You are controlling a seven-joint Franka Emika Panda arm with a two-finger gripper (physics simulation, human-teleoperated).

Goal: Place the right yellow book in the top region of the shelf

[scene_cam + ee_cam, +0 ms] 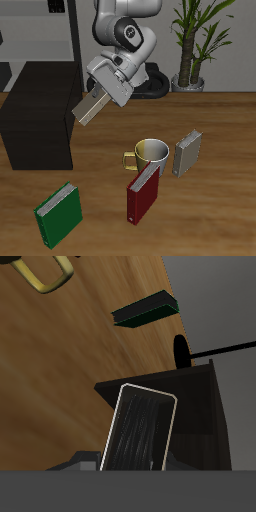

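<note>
My gripper (99,97) is shut on the right yellow book (91,108), a thin tan-grey hardback. It holds the book tilted in the air, just beside the upper edge of the shelf (40,110), a low, wide black cabinet at the table's side. In the wrist view the book (140,434) shows close up, with the shelf (195,406) dark behind it. The book touches neither the shelf's top nor the table.
A yellow-and-white mug (150,152) stands mid-table, with a paler grey book (187,152) beside it and a red book (143,195) in front of it. A green book (57,213) stands near the front edge. A tall dark rack (50,30) and a plant (195,40) stand behind.
</note>
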